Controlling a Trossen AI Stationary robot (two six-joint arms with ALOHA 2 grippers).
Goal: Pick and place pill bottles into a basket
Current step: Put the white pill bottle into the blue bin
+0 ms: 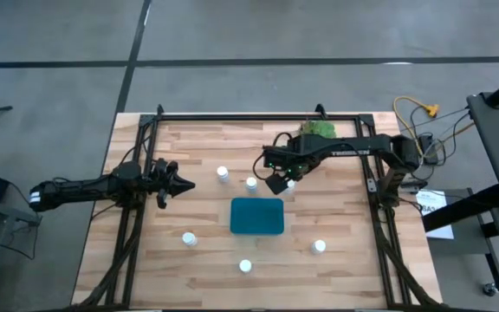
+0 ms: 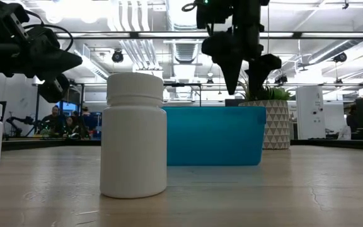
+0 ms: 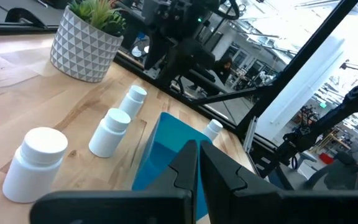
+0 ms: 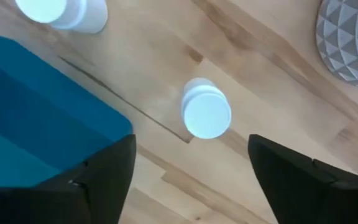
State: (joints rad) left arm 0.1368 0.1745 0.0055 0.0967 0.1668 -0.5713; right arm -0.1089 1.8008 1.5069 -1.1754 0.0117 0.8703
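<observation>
Six small white pill bottles stand upright on the wooden table: three in a row behind the basket (image 1: 223, 174) (image 1: 251, 184) (image 1: 291, 184) and three nearer the front (image 1: 189, 238) (image 1: 245, 266) (image 1: 319, 247). The teal basket (image 1: 256, 216) sits on the table's middle and holds nothing. My right gripper (image 4: 191, 146) is open and hangs above the table behind the basket's far right corner; one bottle (image 4: 206, 114) stands just past its fingertips, untouched. My left gripper (image 1: 183, 185) is shut and empty, raised at the left, pointing toward the basket (image 3: 166, 155).
A white patterned pot with a green plant (image 1: 319, 130) stands at the far edge behind my right gripper; it also shows in the right wrist view (image 4: 353, 37). A black frame (image 1: 232, 117) rims the table. Bare wood lies left and right of the basket.
</observation>
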